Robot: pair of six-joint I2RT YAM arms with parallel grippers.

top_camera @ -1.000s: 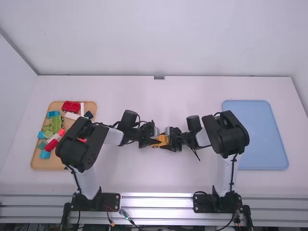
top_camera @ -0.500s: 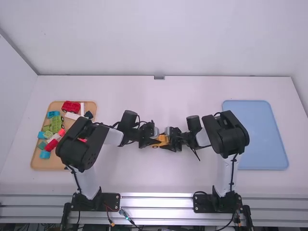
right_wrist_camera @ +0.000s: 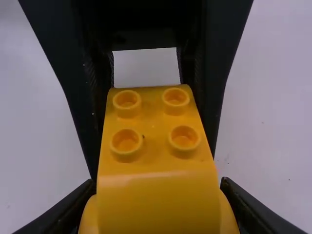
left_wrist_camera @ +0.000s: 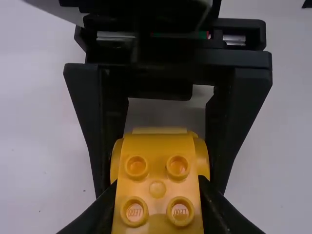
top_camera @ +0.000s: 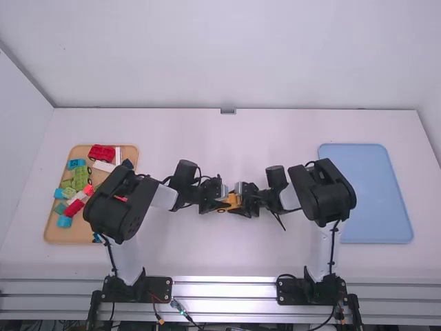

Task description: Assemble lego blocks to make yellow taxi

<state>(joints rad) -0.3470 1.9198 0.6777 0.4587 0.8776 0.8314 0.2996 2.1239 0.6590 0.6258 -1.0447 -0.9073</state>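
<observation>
White tabletop [top_camera: 220,141], yellow block car [top_camera: 233,200], left end effector [top_camera: 222,201] and right end effector [top_camera: 244,204] clamping opposite ends

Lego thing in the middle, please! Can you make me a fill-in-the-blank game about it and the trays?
1. The left gripper and the right gripper both hold a lego thing coloured ____.
2. In the right wrist view, its top shows ____ round studs.
3. In the high view, the tray with loose blocks is on the ____ side.
4. The other tray is coloured ____.

Missing words: yellow; four; left; blue.
</observation>
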